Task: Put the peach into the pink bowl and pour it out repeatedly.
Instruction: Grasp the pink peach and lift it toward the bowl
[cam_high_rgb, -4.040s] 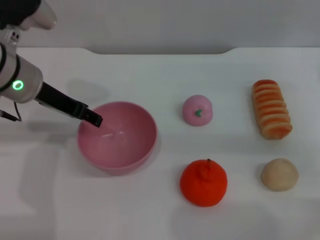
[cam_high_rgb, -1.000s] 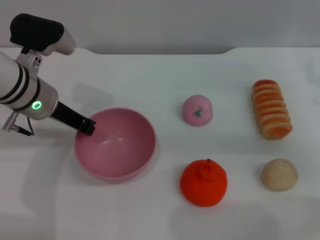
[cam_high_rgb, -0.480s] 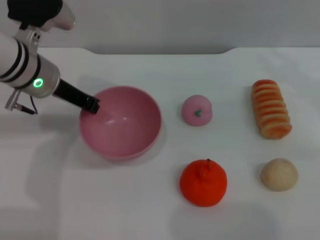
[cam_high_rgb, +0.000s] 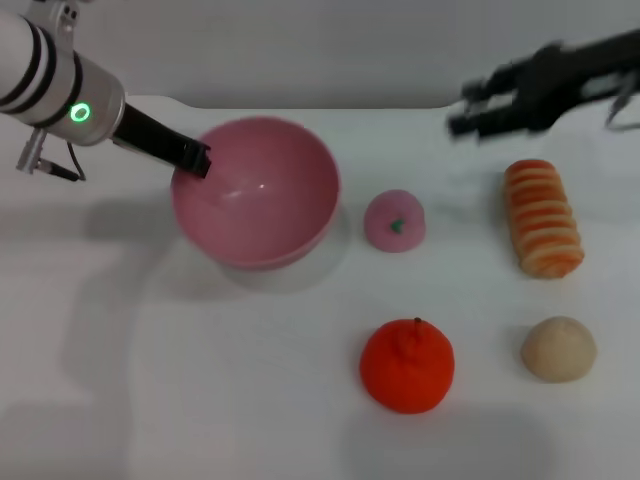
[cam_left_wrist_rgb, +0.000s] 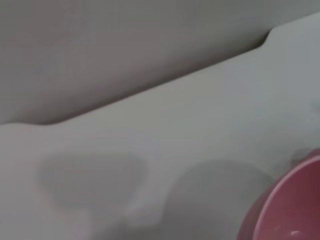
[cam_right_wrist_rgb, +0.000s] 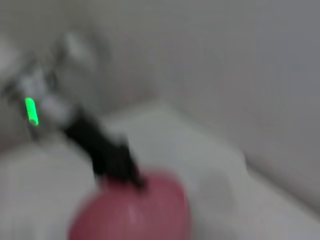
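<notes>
The white tabletop (cam_high_rgb: 200, 400) carries everything, and the pink bowl (cam_high_rgb: 257, 192) serves as the landmark here. The bowl appears lifted and tipped, its mouth facing up and toward the camera, a soft shadow beneath it, because the left pincer (cam_high_rgb: 196, 159) is clenched on its rim at the side away from the fruits; that grip would let the arm carry and tilt it for pouring. The bowl looks empty. The right pincer (cam_high_rgb: 478, 112) hangs above the tabletop well beyond the bowl's fruit side, its fingers seemingly spread and empty, probably on its way to the peach. A striped bread loaf (cam_high_rgb: 543, 217) lies far from the bowl, an orange-red fruit (cam_high_rgb: 406, 364) sits nearer the camera than the bowl, a beige ball (cam_high_rgb: 558, 348) beyond it. The peach (cam_high_rgb: 394, 220) rests on the tabletop just beside the bowl, not yet in it.

Only the head view shows the fruits. The right wrist view shows the bowl and gripping arm from the opposite side; the left wrist view catches just a sliver of bowl rim and bare tabletop
</notes>
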